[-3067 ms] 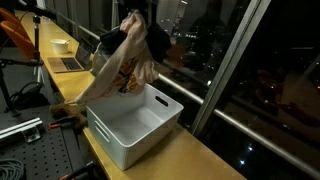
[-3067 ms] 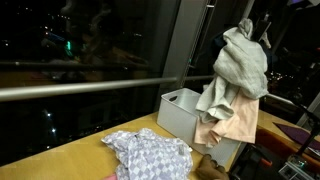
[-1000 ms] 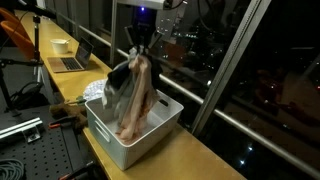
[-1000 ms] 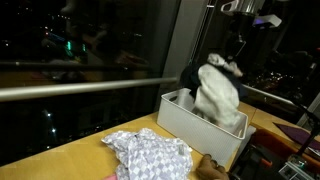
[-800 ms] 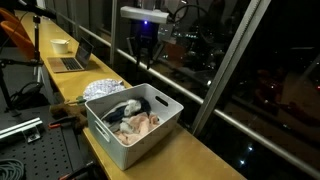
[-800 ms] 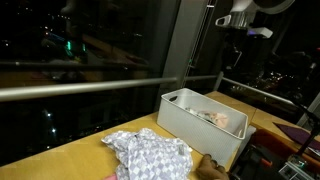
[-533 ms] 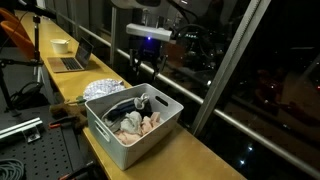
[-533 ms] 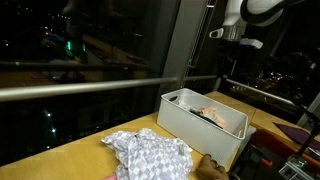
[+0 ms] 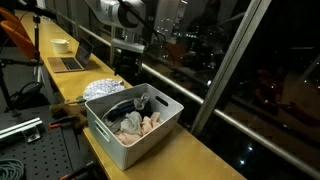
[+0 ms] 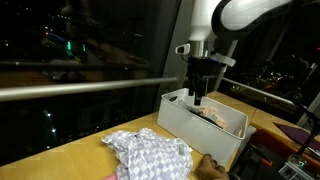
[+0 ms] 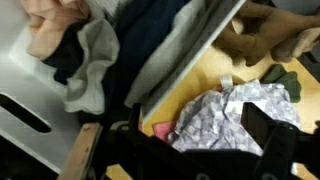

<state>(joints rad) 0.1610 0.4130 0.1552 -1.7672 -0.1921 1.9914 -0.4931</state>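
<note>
Swinging away from mid-bin since half a second ago, the gripper [image 9: 127, 68] is now hanging over the upper-left end of the white bin [image 9: 155, 135], fingers spread wide and gripping nothing. Released clothes [image 9: 135, 120] are lying inside the bin. Just past that rim, the patterned cloth [image 9: 103, 87] is lying crumpled on the wooden table [image 9: 195, 150], sitting lower left of the fingers, its longer spread running along the table's length. Dark window glass [image 9: 260, 90] is backing the table.
</note>
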